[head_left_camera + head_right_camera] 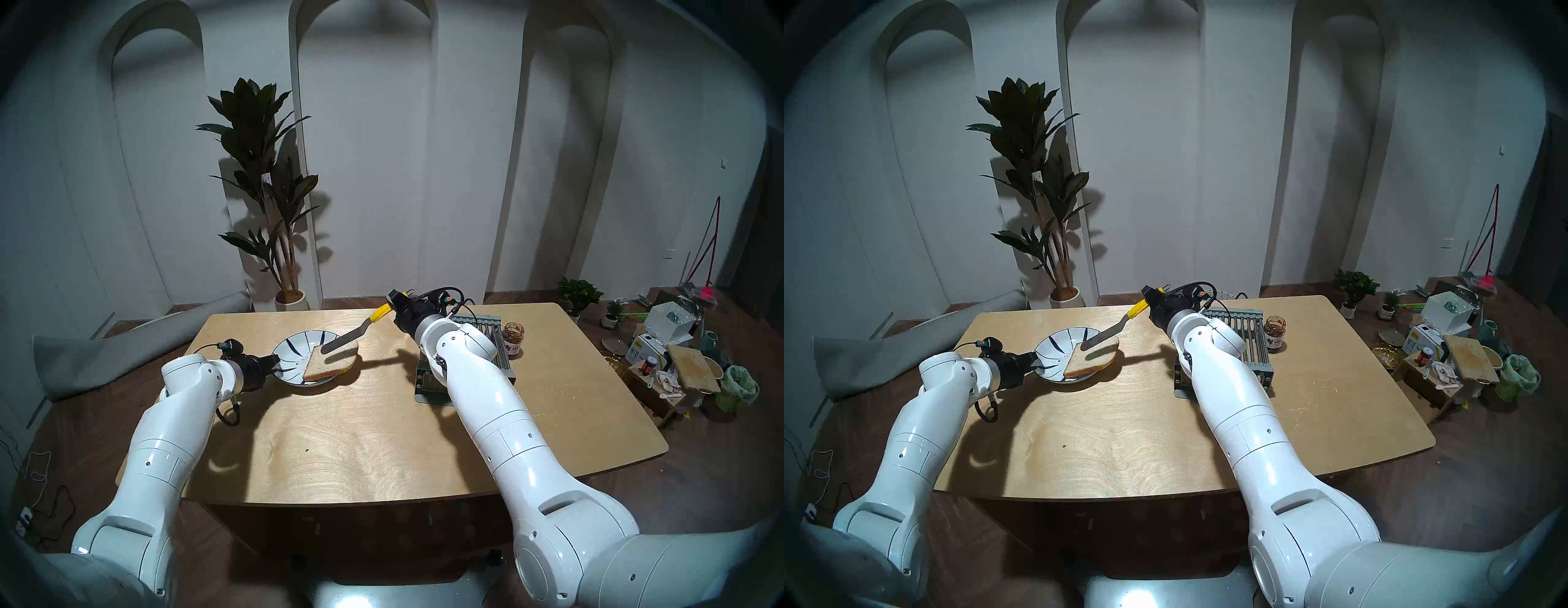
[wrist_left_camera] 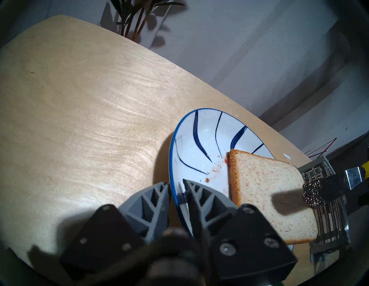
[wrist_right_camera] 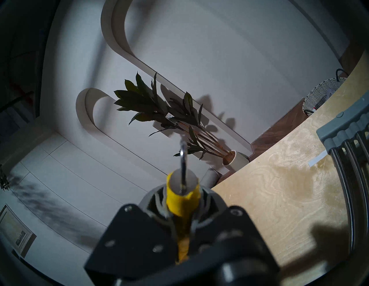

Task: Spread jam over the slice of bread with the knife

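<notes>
L gripper [image 2: 176, 186] fingers astride plate [image 2: 201, 127] rim. Bread slice [image 2: 267, 191] on plate w/ red smears beside; knife [image 2: 335, 184] blade tip above bread.

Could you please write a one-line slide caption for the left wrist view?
Left gripper straddles the plate rim as the jam-tipped knife hovers over the bread.

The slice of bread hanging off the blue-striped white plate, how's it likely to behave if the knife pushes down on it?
The light tan slice of bread overhangs the blue-striped white plate's rim, so a push there would probably tip it. It looks soft and may flex or tear. Being light, it could slide with the yellow-handled metal knife.
</notes>
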Robot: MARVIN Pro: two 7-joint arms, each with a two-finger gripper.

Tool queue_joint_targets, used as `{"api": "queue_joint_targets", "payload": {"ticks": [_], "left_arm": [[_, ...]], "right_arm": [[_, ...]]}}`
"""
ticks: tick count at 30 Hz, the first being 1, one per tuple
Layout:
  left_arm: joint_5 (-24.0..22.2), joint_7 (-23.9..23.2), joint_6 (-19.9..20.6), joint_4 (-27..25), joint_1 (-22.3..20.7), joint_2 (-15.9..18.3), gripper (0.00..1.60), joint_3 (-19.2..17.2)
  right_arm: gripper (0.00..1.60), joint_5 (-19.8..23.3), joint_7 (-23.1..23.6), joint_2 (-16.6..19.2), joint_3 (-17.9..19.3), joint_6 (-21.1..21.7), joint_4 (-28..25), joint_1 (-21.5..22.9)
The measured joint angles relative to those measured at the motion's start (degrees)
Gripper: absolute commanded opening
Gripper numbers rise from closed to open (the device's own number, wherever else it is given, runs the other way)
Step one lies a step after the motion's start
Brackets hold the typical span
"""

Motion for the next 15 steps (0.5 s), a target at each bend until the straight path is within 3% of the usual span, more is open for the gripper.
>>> {"api": "queue_joint_targets", "payload": {"ticks": [15], "left_arm": [[-0.95, 2.19, -0.33, 0.92, -0.81, -1.11, 0.22, -1.0]], "right_arm": [[0.0, -2.16, -3.1, -2.14, -1.93, -3.52, 3.62, 0.73]]}}
